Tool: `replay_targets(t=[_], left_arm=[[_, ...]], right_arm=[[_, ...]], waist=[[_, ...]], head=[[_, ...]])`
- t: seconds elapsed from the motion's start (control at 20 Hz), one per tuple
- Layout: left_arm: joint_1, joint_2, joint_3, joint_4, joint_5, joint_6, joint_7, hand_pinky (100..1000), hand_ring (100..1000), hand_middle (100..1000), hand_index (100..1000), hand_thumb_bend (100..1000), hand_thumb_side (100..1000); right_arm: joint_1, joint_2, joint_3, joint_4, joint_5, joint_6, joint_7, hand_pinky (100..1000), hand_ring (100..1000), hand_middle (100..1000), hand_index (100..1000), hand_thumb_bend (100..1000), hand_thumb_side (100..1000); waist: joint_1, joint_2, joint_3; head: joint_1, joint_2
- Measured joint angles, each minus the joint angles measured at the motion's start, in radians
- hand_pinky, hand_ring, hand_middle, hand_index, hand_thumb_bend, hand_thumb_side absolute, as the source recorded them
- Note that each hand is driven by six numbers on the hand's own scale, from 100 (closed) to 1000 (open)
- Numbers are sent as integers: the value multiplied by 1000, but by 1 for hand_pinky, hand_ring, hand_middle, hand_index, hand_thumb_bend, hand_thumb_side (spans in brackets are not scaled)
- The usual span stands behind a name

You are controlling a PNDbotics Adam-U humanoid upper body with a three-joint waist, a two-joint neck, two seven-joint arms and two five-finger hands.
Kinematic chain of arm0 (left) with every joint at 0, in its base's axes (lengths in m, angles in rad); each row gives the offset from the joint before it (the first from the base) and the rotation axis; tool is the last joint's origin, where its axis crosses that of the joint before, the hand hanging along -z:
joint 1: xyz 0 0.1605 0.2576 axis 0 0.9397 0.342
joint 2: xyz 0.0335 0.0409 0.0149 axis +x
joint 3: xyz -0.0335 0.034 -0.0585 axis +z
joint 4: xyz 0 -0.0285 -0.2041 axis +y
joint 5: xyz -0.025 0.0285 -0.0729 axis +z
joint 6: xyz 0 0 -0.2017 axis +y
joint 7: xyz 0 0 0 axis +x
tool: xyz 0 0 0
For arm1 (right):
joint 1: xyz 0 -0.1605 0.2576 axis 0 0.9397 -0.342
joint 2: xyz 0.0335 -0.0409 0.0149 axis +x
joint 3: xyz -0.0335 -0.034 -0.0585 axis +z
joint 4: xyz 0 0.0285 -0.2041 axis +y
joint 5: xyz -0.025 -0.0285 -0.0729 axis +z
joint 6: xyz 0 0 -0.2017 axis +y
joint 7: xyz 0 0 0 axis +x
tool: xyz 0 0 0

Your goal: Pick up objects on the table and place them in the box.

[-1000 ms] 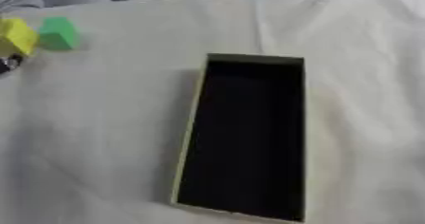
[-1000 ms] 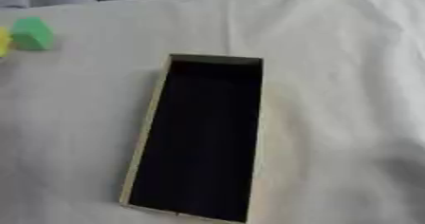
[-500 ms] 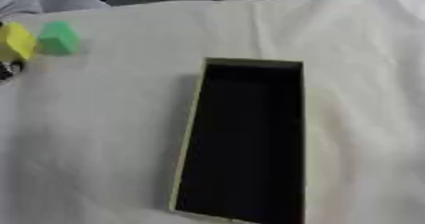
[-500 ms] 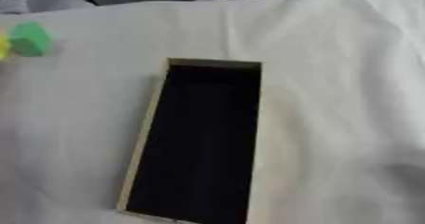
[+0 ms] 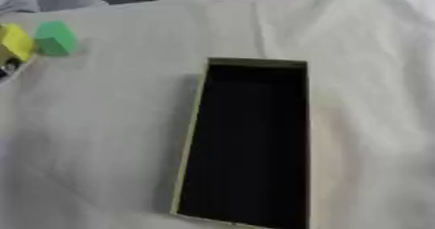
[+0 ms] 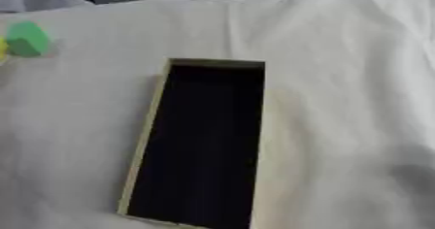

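Left eye view shows a long box (image 5: 246, 140) with a dark inside, lying on the white-covered desk (image 5: 102, 126). Far off to the left sit a green block (image 5: 55, 38) and a yellow block (image 5: 14, 42), close together. A small dark thing shows at the left edge, unclear what it is

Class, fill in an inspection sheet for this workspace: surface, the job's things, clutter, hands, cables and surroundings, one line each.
Surface: white cloth, creased, covering the table.
Job's things: long open box, dark inside, nothing seen in it; green block and yellow block side by side at far left, outside the box.
Clutter: small dark thing at the left edge, unclear what it is.
Hands: unclear whether the dark thing at the left edge is part of one.
Cables: nothing seen.
Surroundings: dark and blue shapes beyond the far edge, unclear.
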Motion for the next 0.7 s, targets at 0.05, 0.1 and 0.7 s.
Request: replay_targets(t=[0.05, 0.1, 0.7], left_arm=[[0, -1, 0, -1, -1, 0, 9, 469, 512, 460, 717, 359, 100], [0, -3, 0, -2, -3, 1, 18, 458, 502, 450, 705, 359, 100], [-2, -27, -9, -33, -8, -19, 54, 390, 447, 358, 590, 327, 100]], right_arm=[[1, 0, -1, 0, 0, 0, 0, 827, 834, 539, 830, 100, 806], [1, 0, -1, 0, 0, 0, -1, 827, 834, 539, 830, 100, 805], [17, 1, -2, 7, -1, 2, -5, 826, 835, 539, 830, 100, 794]], waist=[[0, 0, 1], [-1, -1, 1], [-7, -20, 20]], head=[[0, 0], [0, 1], [-6, 26]])
